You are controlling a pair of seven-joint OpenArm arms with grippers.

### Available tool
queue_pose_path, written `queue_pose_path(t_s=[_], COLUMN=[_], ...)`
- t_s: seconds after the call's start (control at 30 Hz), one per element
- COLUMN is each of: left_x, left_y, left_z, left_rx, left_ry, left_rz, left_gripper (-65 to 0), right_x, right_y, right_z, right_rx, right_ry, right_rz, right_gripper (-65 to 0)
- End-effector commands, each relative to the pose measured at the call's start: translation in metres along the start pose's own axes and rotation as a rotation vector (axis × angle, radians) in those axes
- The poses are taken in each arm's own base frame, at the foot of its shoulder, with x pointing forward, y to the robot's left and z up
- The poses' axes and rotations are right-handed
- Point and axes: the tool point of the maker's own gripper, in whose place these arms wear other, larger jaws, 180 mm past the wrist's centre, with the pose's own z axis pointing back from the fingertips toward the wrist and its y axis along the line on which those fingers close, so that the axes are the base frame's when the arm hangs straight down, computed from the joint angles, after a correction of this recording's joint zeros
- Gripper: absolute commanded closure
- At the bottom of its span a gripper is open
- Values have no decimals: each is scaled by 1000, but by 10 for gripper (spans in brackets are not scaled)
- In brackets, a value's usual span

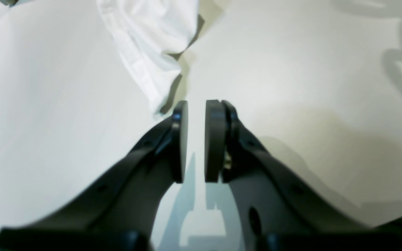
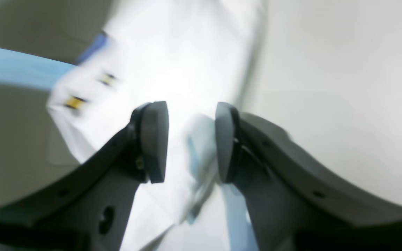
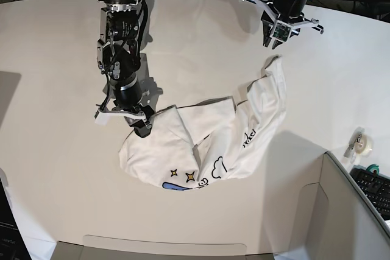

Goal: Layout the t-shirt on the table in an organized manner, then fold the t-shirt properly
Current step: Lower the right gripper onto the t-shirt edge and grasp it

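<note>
White table [image 3: 55, 168]; both fingers parted, empty, right gripper above t-shirt [image 3: 207, 144].

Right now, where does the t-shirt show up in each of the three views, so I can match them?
Left wrist: the t-shirt hangs in from the top, a white crumpled end just beyond the open left gripper.
Right wrist: blurred white cloth fills the middle, under the open right gripper.
Base: it lies crumpled at centre.
Shared landmark: the white table.
</note>
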Motion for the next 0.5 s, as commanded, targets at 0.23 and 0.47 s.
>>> queue_pose_path(t_s=[0.23,0.47], left_x=[5,5], left_y=[8,7], left_z=[-5,-5], left_rx=[20,16], left_ry=[21,23], left_rz=[-7,-6], left_gripper=[-92,-92], right_x=[7,5], right_y=[-5,-14], right_z=[-6,-5], right_rx=[-32,-94], right_ry=[-31,-41], right_rz=[-23,-79], right_gripper=[-228,-227])
